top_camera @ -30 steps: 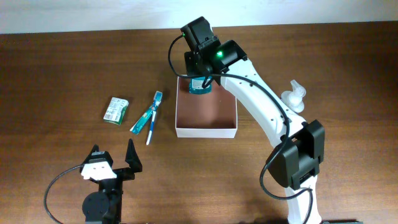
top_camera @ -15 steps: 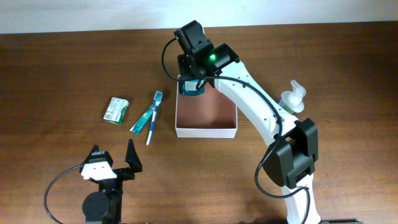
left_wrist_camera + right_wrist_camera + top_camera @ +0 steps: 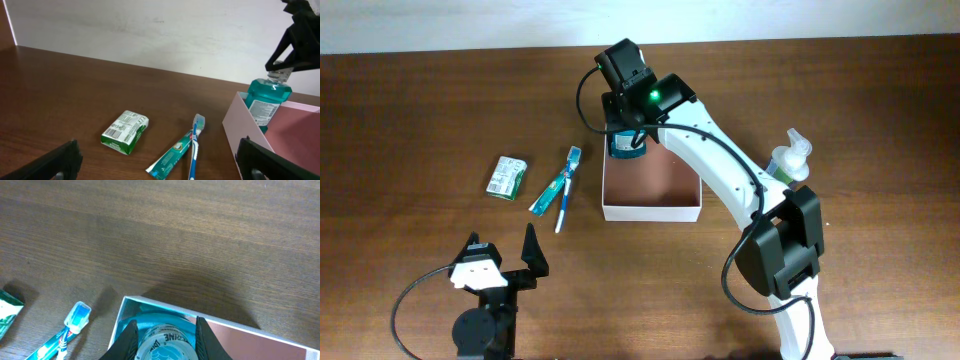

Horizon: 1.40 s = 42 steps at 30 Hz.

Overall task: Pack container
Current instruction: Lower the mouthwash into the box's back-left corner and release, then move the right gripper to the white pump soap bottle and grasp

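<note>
The container point(image 3: 655, 183), a shallow square box with white walls and a reddish-brown floor, sits mid-table. My right gripper point(image 3: 626, 133) is shut on the cap of an upright teal mouthwash bottle point(image 3: 624, 146) at the box's back left corner. In the right wrist view the fingers point(image 3: 128, 339) flank the bottle's cap point(image 3: 163, 344) just inside the white rim point(image 3: 225, 321). From the left wrist view the bottle point(image 3: 266, 100) stands behind the box wall point(image 3: 245, 122), its base hidden. My left gripper point(image 3: 504, 258) hangs open near the front edge, holding nothing.
Left of the box lie a toothbrush point(image 3: 565, 190) and a toothpaste tube point(image 3: 549, 193) side by side, then a green-and-white packet point(image 3: 507, 177). A white spray bottle point(image 3: 790, 158) stands right of the box, beside the right arm.
The right gripper has carried the mouthwash bottle a little to the left, toward the box's back left corner. The left arm has stayed still.
</note>
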Available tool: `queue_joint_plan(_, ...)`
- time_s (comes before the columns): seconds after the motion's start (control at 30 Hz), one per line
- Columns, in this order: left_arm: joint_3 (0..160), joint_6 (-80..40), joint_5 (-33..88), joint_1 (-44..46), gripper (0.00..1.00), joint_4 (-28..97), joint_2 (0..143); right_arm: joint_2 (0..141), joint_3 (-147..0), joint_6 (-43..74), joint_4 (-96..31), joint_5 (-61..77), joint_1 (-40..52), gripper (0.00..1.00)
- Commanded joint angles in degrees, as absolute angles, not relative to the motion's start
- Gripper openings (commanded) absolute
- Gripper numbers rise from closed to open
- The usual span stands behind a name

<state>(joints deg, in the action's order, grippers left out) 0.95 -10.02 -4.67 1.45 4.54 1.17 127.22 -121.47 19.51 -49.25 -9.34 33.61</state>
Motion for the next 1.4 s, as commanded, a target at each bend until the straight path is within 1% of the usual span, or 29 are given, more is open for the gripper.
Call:
queue_joint_plan(0.0,0.5,-8.9,-4.1,1.3,1.0,4.4,0.7,127.0,-123.1,20.0,-48.9,-9.4,34.1,0.13)
queue_joint_plan(0.03,0.5,-8.9,-4.1,1.3,0.99,4.4,0.7,127.0,-123.1,20.0,-48.9,-9.4,34.1,0.2)
queue_joint_plan(0.07,0.5,-8.9,-4.1,1.3,0.99,4.4,0.7,127.0,-123.1,20.0,-49.0,-9.4,34.1,0.34)
queue_joint_plan(0.1,0.5,-8.9,-4.1,1.3,0.99,4.4,0.7,127.0,-123.1,20.0,-49.1,-9.4,34.1,0.42)
queue_joint_plan(0.13,0.5,-8.9,-4.1,1.3,0.99,4.4,0.7,127.0,-123.1,20.0,-49.1,-9.4,34.1,0.45)
queue_joint_plan(0.23,0.5,-8.9,-4.1,1.3,0.99,4.4,0.7,127.0,-123.1,20.0,-49.3,-9.4,34.1,0.67)
queue_joint_plan(0.3,0.5,-8.9,-4.1,1.3,0.99,4.4,0.7,127.0,-123.1,20.0,-49.2,-9.4,34.1,0.78)
queue_joint_plan(0.37,0.5,-8.9,-4.1,1.3,0.99,4.4,0.7,127.0,-123.1,20.0,-49.2,-9.4,34.1,0.83)
queue_joint_plan(0.57,0.5,-8.9,-4.1,1.3,0.99,4.4,0.7,124.3,-123.2,18.2,-50.1,-9.6,32.9,0.88)
queue_joint_plan(0.73,0.5,-8.9,-4.1,1.3,0.99,4.4,0.7,117.7,-124.6,18.3,-55.9,-9.7,29.3,0.88)
queue_joint_plan(0.9,0.5,-8.9,-4.1,1.3,0.99,4.4,0.7,109.9,-124.8,18.3,-63.3,-9.7,22.6,0.88)
queue_joint_plan(1.03,0.5,-8.9,-4.1,1.3,0.99,4.4,0.7,104.3,-124.8,18.2,-69.8,-9.6,15.2,0.89)
queue_joint_plan(1.2,0.5,-8.9,-4.1,1.3,1.0,4.4,0.7,100.7,-124.8,14.5,-76.1,-9.6,8.1,0.89)
queue_joint_plan(1.37,0.5,-8.9,-4.1,1.3,0.99,4.4,0.7,101.0,-124.4,13.9,-82.6,-9.6,3.2,0.89)
